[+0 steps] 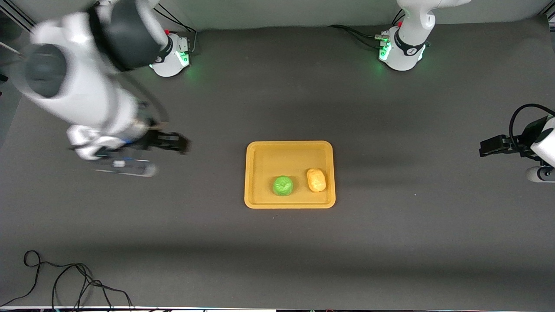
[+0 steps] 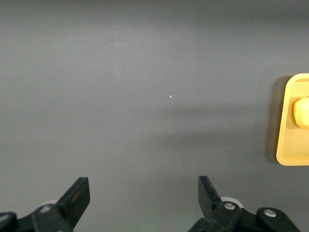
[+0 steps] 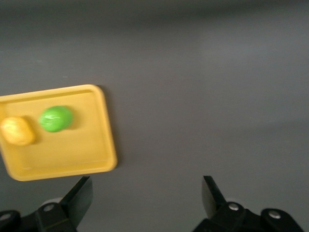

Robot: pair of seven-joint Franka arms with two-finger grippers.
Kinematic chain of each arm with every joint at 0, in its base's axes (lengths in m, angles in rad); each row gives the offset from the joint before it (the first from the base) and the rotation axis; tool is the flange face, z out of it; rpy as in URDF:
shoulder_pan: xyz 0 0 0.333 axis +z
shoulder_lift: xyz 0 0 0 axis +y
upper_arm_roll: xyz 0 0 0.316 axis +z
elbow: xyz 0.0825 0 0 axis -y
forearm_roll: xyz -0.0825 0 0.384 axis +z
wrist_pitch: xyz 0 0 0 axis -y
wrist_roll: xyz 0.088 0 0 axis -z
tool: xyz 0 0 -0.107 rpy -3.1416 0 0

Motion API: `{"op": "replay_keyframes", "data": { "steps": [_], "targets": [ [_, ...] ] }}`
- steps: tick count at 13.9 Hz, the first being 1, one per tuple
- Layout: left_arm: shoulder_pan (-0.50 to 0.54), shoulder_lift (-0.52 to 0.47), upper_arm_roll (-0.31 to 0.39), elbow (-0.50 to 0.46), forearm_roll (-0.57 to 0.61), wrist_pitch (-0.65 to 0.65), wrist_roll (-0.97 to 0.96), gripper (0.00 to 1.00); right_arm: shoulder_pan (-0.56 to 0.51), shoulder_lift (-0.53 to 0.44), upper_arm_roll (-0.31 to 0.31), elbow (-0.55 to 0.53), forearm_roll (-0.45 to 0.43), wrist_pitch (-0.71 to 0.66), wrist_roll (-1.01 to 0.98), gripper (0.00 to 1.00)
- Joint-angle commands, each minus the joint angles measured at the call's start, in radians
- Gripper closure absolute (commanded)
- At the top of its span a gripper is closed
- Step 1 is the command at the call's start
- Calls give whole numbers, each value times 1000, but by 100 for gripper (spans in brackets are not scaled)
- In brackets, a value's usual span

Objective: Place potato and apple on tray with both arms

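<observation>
The yellow-orange tray (image 1: 289, 149) lies at the middle of the table. The green apple (image 1: 282, 185) and the yellow-tan potato (image 1: 316, 180) lie side by side in it, in the half nearer the front camera. My right gripper (image 1: 184, 144) is open and empty over bare table toward the right arm's end. Its wrist view shows the tray (image 3: 91, 154), the apple (image 3: 55, 118) and the potato (image 3: 17, 130). My left gripper (image 1: 482, 147) is open and empty over bare table at the left arm's end. Its wrist view shows the tray's edge (image 2: 285, 125) and part of the potato (image 2: 301, 112).
The table is a dark grey mat. A black cable (image 1: 65, 281) lies loose at the front edge toward the right arm's end. The arm bases (image 1: 173, 54) (image 1: 401, 50) stand along the back edge.
</observation>
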Motion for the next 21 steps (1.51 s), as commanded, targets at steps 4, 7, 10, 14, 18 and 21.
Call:
{"op": "replay_keyframes", "data": {
  "steps": [4, 7, 10, 14, 18, 21],
  "targets": [
    [-10, 18, 0, 15, 4, -25, -15, 1, -409, -303, 280, -316, -140, 66, -243, 0],
    [-16, 18, 0, -9, 10, -21, -10, 1, -635, -316, 414, -323, -151, 70, -354, 0],
    [1, 21, 3, 6, 1, -14, -7, 1, -657, -316, 416, -318, -187, 71, -378, 0],
    [26, 15, 3, 6, -38, 1, 65, 1, -664, -308, 425, -321, -192, 70, -378, 0],
    [18, -2, 2, -6, -57, 96, 52, 1, -721, -307, 487, -318, -191, 67, -379, 0],
    [22, -5, 3, -20, -53, 98, 56, 1, -715, -305, 487, -317, -191, 62, -379, 0]
  ]
}}
